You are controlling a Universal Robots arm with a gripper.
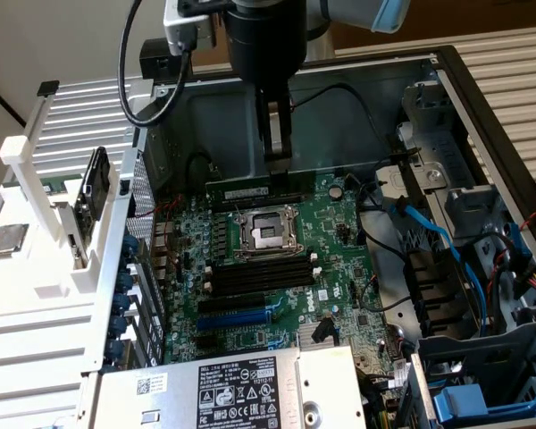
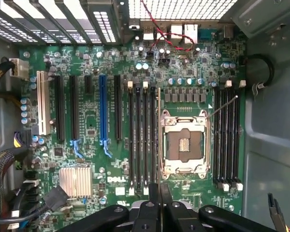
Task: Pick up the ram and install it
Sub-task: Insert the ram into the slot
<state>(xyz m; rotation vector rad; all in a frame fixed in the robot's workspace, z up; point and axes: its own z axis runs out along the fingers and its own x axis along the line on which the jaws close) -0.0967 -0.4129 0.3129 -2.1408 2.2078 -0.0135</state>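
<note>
Eyes on the ram (image 1: 250,192): the green stick with its white label stands on edge. Its long axis runs nine o'clock to three o'clock across the exterior view, at twelve o'clock of the CPU socket (image 1: 266,231).

Directly at twelve o'clock of the stick hangs the gripper (image 1: 277,165). Its jaws pinch the stick's upper edge across the thin face, a touch toward the three o'clock end rather than dead centre. That leaves the stick below the fingertips and lying parallel to the slots on the motherboard (image 1: 339,268).

In the wrist view the gripper (image 2: 159,189) shows its fingers drawn close, with only a sliver between them. One bank of black memory slots (image 2: 142,140) and the other bank (image 2: 227,135) lie on either side of the socket, and both look bare. By that reading the stick is carried over the board and not yet seated. Whether its lower edge touches a slot cannot be told from the exterior view.

The arm (image 1: 266,36) stands near vertical over the open case (image 1: 482,116), wrist pointing straight down. A black cable (image 1: 129,80) loops at its nine o'clock side.
</note>
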